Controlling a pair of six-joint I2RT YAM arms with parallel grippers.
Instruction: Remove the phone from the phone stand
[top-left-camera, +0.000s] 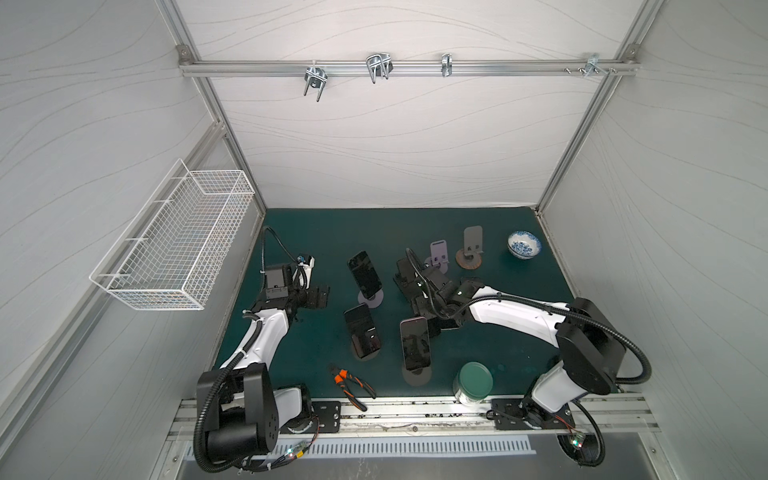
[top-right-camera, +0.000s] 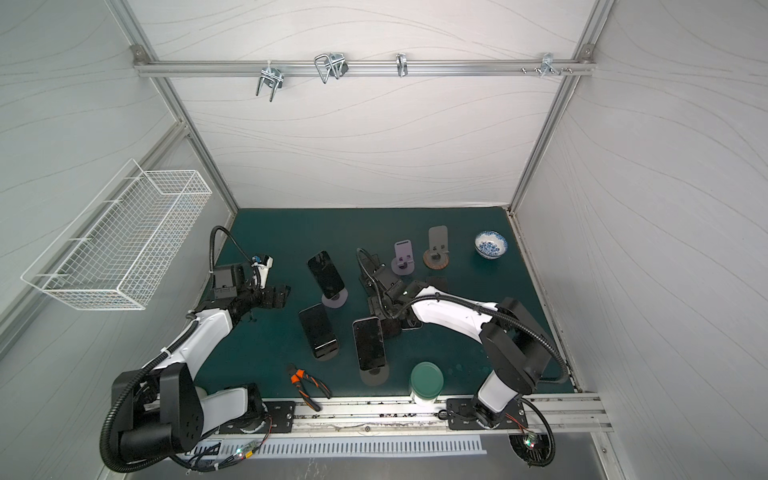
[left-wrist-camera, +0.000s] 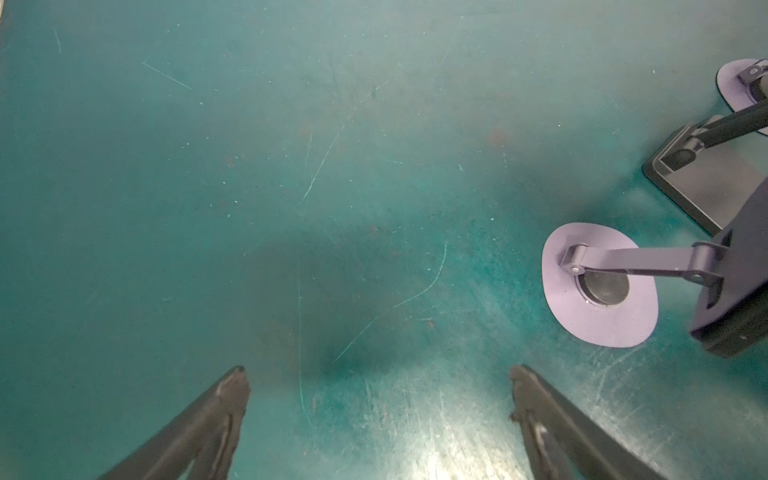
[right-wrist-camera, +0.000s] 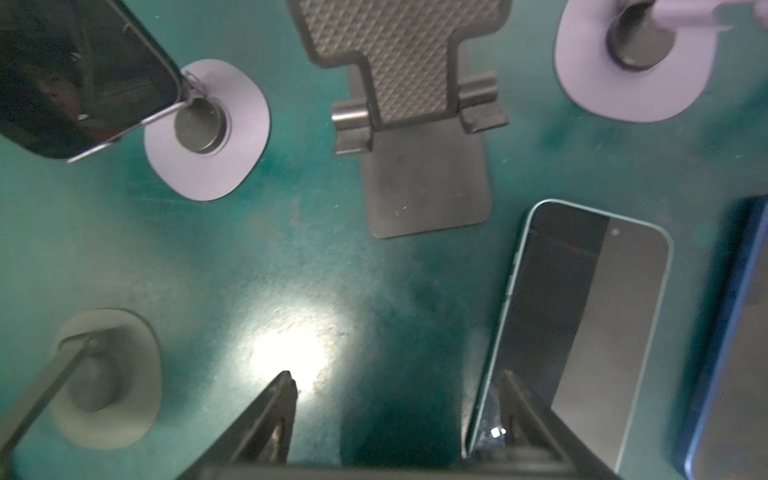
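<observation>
Right wrist view first: my right jaws (right-wrist-camera: 397, 380) stand partly apart with only bare bench (right-wrist-camera: 291, 257) between them, so they hold nothing. One finger (right-wrist-camera: 532, 415) crosses over the end of a teal phone (right-wrist-camera: 590, 316) that lies flat, and I cannot tell if it touches. Just beside that one lies a blue phone (right-wrist-camera: 739, 353), also flat. The phone (right-wrist-camera: 83, 75) that I judge to be next leans on the lilac stand (right-wrist-camera: 224, 174). It is ahead of these jaws and off to the side of the other finger, while the empty black stand (right-wrist-camera: 424, 183) is straight ahead. In a top view this phone (top-left-camera: 364, 274) sits between my two arms, its long axis running from the foot of the stand toward the far edge of the bench. My left jaws (left-wrist-camera: 376, 370) are wide and empty over bare bench and look at the back of the same stand, so the left arm seems about as near as the right one. A second phone (top-left-camera: 361, 330) and a third phone (top-left-camera: 414, 343) lean on stands nearer to the front edge. I can read no brand, label or writing anywhere.
</observation>
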